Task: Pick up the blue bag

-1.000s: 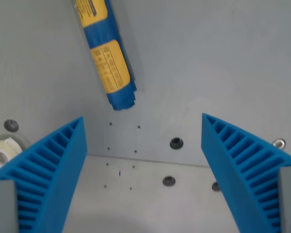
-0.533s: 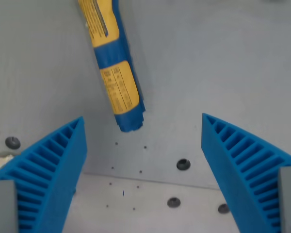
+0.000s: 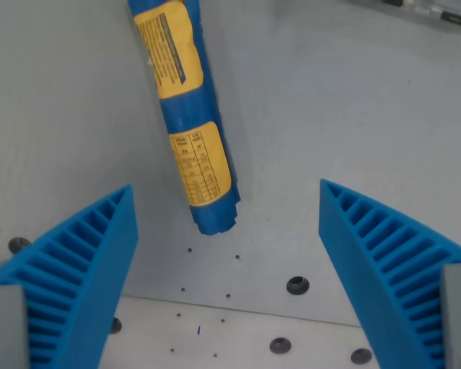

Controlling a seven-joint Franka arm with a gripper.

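So, gripper [image 3: 224,211] hangs above the table w/ its two blue ribbed fingers [image 3: 77,269] spread wide apart, nothing between the pads. One finger fills the lower corner on the wrist view's left, the other the lower corner on the wrist view's right; grey mounts show at the very bottom edges.

Blue bag [image 3: 188,115] lies on the grey table [image 3: 346,115], a long rolled tube, blue w/ two yellow printed labels. It runs from the top edge down and slightly toward the wrist view's right, its crimped lower end sitting in the upper part of the gap between the fingers, nearer the finger on the wrist view's left. Not touching either finger.

Below the bag's end: small dark specks in the tabletop, a seam running across, and a few dark round screw heads [image 3: 296,285] near the bottom centre-right. One more at far left edge, partly cut off. Top right corner shows a thin dark pen-like object [image 3: 434,11], well apart from the bag; too blurred to tell what it is.
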